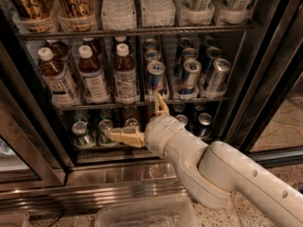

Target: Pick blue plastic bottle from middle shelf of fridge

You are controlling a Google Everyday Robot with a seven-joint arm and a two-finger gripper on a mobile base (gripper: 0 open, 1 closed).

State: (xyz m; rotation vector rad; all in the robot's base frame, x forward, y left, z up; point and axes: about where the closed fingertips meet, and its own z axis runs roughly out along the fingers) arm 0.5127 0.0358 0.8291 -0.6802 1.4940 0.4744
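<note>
The fridge (258, 74) stands open before me. Its middle shelf (142, 100) holds three white-capped brown bottles at left and slim blue-silver cans (189, 74) at right. A brown plastic bottle (125, 74) is the rightmost of the three, with a blue-and-white label. Two whiter-labelled bottles (57, 77) stand left of it. My gripper (132, 114) is open and empty, in front of the lower rack, just below and right of the rightmost brown bottle. One finger points left, the other points up to the shelf edge.
Short cans (83, 134) line the lower rack behind the gripper. Large bottles and cans (116, 6) fill the top shelf. The ribbed steel base (118, 183) runs below. A clear plastic tub (147, 214) sits at the bottom edge. My white arm (227, 178) crosses the lower right.
</note>
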